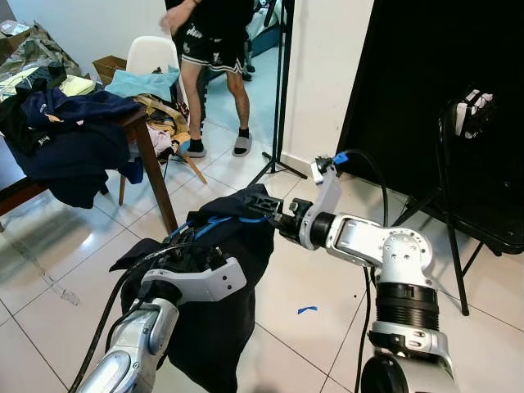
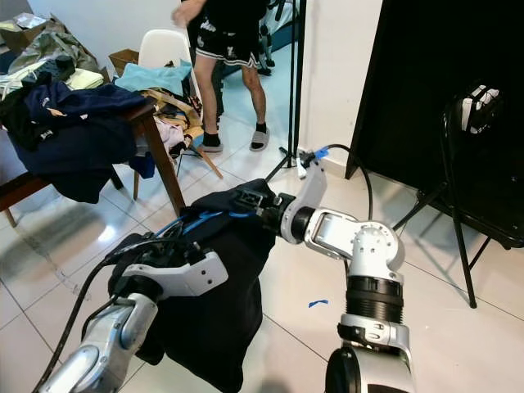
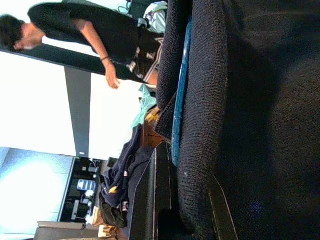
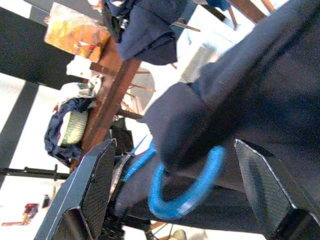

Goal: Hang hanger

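Note:
A black garment [image 1: 213, 327] hangs on a blue hanger [image 1: 214, 223] in front of me, above the tiled floor. My left gripper [image 1: 184, 250] is buried in the top of the garment and shut on the hanger, whose blue edge [image 3: 180, 100] runs close by in the left wrist view. My right gripper [image 1: 260, 203] reaches in from the right at the garment's upper end. In the right wrist view its two fingers [image 4: 90, 190] stand wide apart and open, with the blue hanger hook [image 4: 190, 192] curving between them without being clamped.
A wooden table [image 1: 143, 131] piled with dark blue clothes [image 1: 74, 131] stands at the left, with a white chair [image 1: 151, 53] behind it. A person [image 1: 214, 41] stands at the back beside a black stand pole [image 1: 282, 90]. On the right is a black panel [image 1: 426, 82].

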### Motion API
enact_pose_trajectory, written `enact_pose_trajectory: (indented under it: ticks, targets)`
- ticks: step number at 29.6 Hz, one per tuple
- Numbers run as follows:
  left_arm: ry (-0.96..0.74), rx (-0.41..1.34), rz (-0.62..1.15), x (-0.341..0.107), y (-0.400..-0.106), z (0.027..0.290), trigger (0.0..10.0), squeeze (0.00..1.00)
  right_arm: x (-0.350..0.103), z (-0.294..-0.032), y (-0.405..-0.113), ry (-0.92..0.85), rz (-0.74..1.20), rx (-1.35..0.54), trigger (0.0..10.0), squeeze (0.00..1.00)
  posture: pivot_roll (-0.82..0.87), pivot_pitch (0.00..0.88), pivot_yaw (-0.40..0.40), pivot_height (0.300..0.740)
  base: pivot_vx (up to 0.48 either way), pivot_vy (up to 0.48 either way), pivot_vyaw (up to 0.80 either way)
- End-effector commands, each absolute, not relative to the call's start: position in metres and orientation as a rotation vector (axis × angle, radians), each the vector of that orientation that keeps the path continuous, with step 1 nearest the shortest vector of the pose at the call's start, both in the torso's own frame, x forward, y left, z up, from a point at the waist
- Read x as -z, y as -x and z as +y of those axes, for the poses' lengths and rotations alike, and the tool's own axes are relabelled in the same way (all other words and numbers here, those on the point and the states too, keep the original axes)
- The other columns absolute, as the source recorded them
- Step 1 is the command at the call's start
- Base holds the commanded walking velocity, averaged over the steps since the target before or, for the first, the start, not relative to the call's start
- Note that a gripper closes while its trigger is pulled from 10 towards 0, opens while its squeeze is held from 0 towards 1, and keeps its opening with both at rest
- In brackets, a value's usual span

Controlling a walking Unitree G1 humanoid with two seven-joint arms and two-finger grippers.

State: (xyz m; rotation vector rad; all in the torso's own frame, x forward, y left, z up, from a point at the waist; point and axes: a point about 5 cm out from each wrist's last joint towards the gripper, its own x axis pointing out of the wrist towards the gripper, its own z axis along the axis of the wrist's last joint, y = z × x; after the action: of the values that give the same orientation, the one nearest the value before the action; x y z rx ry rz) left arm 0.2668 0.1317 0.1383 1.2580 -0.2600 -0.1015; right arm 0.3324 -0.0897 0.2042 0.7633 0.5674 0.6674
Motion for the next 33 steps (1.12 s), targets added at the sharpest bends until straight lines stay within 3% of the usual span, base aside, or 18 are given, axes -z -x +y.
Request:
enact_pose_trajectory:
  ticks: [1, 2, 3, 28, 29, 31, 32, 33]
  targets:
    - [-1.275, 0.081, -0.281, -0.1391, -0.2666, 0.1321, 10.0, 0.00, -0.2052, -0.0883, -0.3318, -0.772, 0.574, -0.674, 10.0, 0.00, -0.05, 0.064, 0.003, 0.740, 0.000, 0.000, 0.00]
    - [-1.276, 0.082, -0.283, -0.1392, -0.2667, 0.1318, 10.0, 0.00, -0.2048, -0.0861, -0.3311, -0.779, 0.578, -0.679, 2.9, 0.00, -0.04, 0.063, 0.002, 0.740, 0.000, 0.000, 0.00]
    - [-1.277, 0.083, -0.284, -0.1392, -0.2666, 0.1315, 10.0, 0.00, -0.2042, -0.0837, -0.3301, -0.788, 0.585, -0.681, 0.0, 0.00, -0.04, 0.063, 0.001, 0.740, 0.000, 0.000, 0.00]
    - [-1.283, 0.073, -0.276, -0.1388, -0.2672, 0.1351, 10.0, 0.00, -0.2027, -0.0857, -0.3271, -0.810, 0.618, -0.657, 0.0, 0.00, -0.05, 0.072, 0.001, 0.740, 0.000, 0.000, 0.00]
    - [-1.266, 0.081, -0.277, -0.1391, -0.2671, 0.1342, 10.0, 0.20, -0.2037, -0.0861, -0.3277, -0.809, 0.613, -0.653, 0.0, 0.00, -0.05, 0.072, -0.001, 0.740, 0.000, 0.000, 0.00]
    - [-1.266, 0.081, -0.277, -0.1391, -0.2671, 0.1342, 10.0, 0.20, -0.2037, -0.0861, -0.3277, -0.809, 0.613, -0.653, 0.0, 0.00, -0.05, 0.072, -0.001, 0.740, 0.000, 0.000, 0.00]
    - [-1.235, 0.094, -0.267, -0.1381, -0.2667, 0.1332, 10.0, 1.00, -0.2057, -0.0865, -0.3284, -0.804, 0.605, -0.651, 0.0, 0.00, -0.05, 0.072, -0.002, 0.740, 0.000, 0.000, 0.00]
    - [-1.235, 0.094, -0.267, -0.1381, -0.2667, 0.1332, 10.0, 1.00, -0.2057, -0.0865, -0.3284, -0.804, 0.605, -0.651, 0.0, 0.00, -0.05, 0.072, -0.002, 0.740, 0.000, 0.000, 0.00]
